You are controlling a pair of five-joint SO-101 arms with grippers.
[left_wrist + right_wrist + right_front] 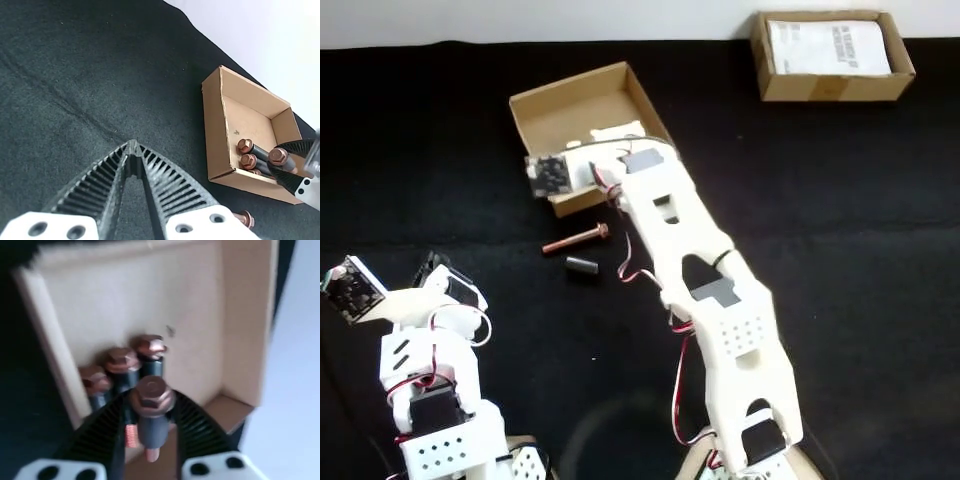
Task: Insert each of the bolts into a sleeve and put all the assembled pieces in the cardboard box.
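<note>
Copper-headed and seated in its dark sleeve, one assembled piece (151,400) is clamped in the right gripper (150,415), which hangs over the open cardboard box (570,108) near the far edge of the black tabletop (840,260), left of its middle. The step in hand reads as the drop-off. Three finished pieces (120,365) already lie side by side along one wall inside the box, and the held one hovers just above them. The next move, as I judge it, calls for lowering a touch and parting the jaws, so the piece lands beside the others rather than bouncing off their heads or the wall. One pair would then remain: a loose bolt (575,240) and a loose sleeve (581,266) lie near each other but apart, just on the near side of the box toward the middle of the tabletop, not yet joined. The right arm (710,290) stretches in a long diagonal from the near edge out to the box. The left arm (430,340) is folded at the near left corner, and the left gripper (132,150) is pinched together with nothing between its ribbed jaws. A second box (830,88) holding a sheet of paper stands near the far right corner, well apart.
</note>
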